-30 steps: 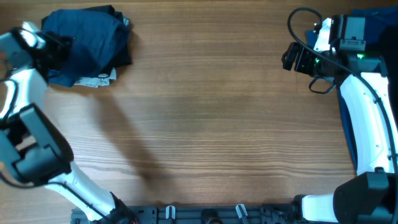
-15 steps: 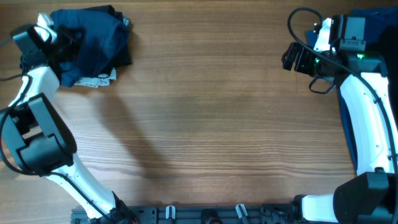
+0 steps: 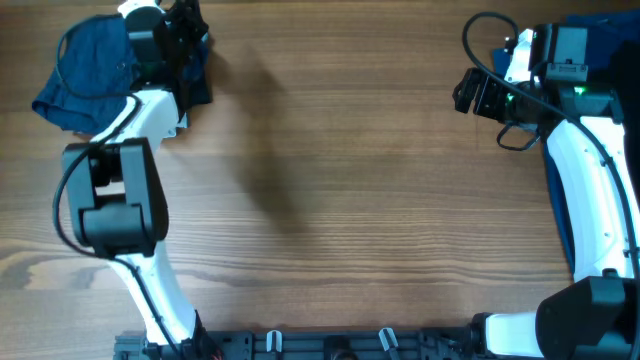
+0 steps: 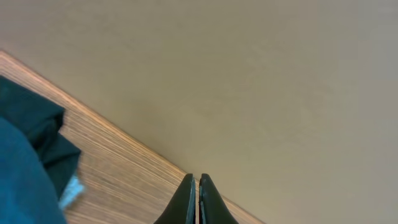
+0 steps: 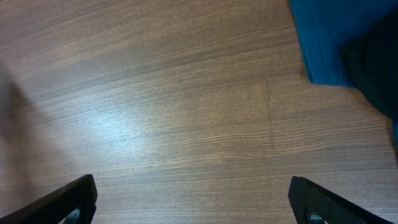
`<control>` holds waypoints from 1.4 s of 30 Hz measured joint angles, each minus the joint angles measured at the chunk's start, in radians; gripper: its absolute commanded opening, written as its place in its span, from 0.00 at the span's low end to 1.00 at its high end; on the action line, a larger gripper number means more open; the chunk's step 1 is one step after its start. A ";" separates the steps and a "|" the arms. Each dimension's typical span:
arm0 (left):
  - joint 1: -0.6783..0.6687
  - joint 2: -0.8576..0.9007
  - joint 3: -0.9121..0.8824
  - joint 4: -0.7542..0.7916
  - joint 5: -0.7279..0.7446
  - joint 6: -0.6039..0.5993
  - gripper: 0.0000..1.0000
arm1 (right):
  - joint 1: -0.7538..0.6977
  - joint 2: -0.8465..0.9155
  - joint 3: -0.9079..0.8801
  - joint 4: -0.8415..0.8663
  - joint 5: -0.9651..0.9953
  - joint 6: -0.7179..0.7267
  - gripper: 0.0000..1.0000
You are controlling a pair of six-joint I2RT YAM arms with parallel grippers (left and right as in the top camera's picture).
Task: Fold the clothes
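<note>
Two claws hang over the table (image 3: 340,200). On the table's far-left corner we see the clothes (image 3: 80,70), a crumpled navy heap. The left claw (image 4: 197,183), just beside it at the table's far edge, is pinched fully shut on nothing. Toward the table's far-right corner the right claw (image 5: 193,205) gapes wide and empty, brighter blue fabric (image 5: 329,43) lying beyond it.
</note>
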 measured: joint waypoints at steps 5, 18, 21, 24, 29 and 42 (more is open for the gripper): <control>0.068 0.088 0.000 -0.058 -0.017 -0.004 0.04 | 0.000 0.000 0.000 0.000 0.000 0.000 1.00; 0.171 0.085 0.006 -0.163 0.219 0.049 0.04 | 0.000 0.000 0.000 0.000 0.000 0.000 1.00; 0.181 -0.021 0.002 -0.231 0.235 0.048 0.04 | 0.000 0.000 0.000 -0.001 0.000 0.000 1.00; 0.202 -0.129 0.003 -0.335 0.245 0.048 0.04 | 0.000 0.000 0.000 0.002 0.000 0.000 1.00; 0.264 -0.187 0.015 -0.633 0.206 0.058 0.04 | 0.000 0.000 -0.001 0.002 0.000 0.000 1.00; 0.276 -0.183 -0.002 -0.842 0.132 0.182 0.06 | 0.000 0.000 -0.001 0.001 0.000 0.000 1.00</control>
